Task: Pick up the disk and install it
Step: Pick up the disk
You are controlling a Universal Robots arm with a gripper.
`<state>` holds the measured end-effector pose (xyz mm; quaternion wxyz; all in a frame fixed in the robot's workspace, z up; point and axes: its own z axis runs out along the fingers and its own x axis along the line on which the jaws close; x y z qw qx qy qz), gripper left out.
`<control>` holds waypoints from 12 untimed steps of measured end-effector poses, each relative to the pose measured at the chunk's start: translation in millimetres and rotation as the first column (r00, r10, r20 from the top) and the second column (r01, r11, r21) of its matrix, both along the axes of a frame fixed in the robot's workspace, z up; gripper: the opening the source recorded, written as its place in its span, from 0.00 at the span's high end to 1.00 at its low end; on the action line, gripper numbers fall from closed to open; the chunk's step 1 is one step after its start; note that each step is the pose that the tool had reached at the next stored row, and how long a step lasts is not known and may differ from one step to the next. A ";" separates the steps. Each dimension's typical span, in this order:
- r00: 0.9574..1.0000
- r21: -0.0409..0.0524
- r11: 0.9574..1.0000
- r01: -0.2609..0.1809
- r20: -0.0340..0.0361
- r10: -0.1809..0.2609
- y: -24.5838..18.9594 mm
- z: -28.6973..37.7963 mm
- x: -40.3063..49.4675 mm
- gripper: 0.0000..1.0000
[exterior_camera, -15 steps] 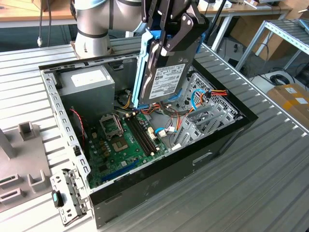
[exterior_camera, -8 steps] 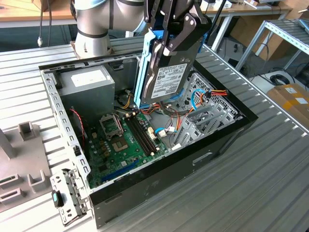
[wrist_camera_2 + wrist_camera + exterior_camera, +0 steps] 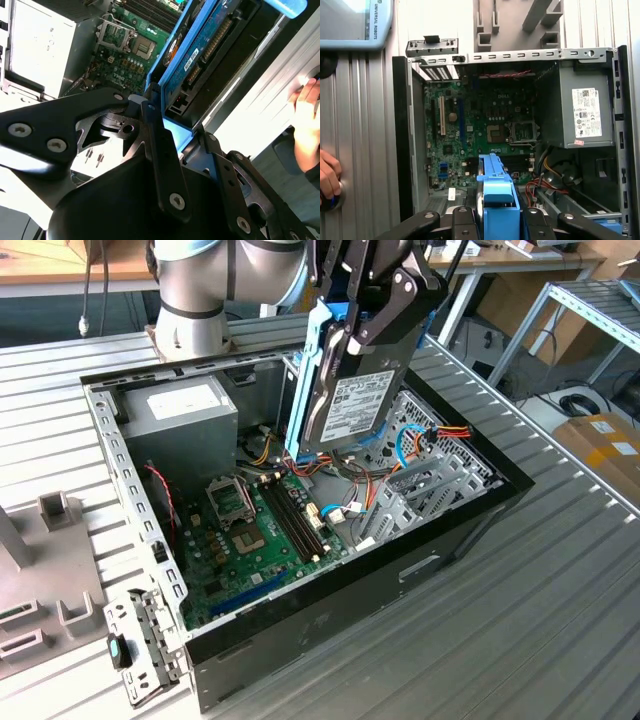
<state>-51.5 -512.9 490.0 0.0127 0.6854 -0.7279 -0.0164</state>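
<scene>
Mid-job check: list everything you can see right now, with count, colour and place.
disk: one, dark grey with blue rail, held on edge above the open case
computer case: one, black, lid off, on the table
motherboard: one, green, on the case floor
power supply: one, grey, in the case corner nearest the arm's base
wire bundle: one, red, orange and yellow, inside the case at the exterior view's right
table: one, ribbed grey metal, under the case
cardboard box: one, brown, past the table's edge at the exterior view's right
person's hand: one, on the table beside the case
arm: one, silver-grey, behind the case
gripper: one, black, shut on the disk
</scene>
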 end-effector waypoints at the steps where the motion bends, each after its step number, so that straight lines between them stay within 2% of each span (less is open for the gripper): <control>1: 1.000 0.000 1.000 0.000 0.000 0.000 0.0 -0.1 0.7 0.63; 12: 1.000 0.000 1.000 0.000 0.000 0.000 -0.1 -0.8 11.8 0.63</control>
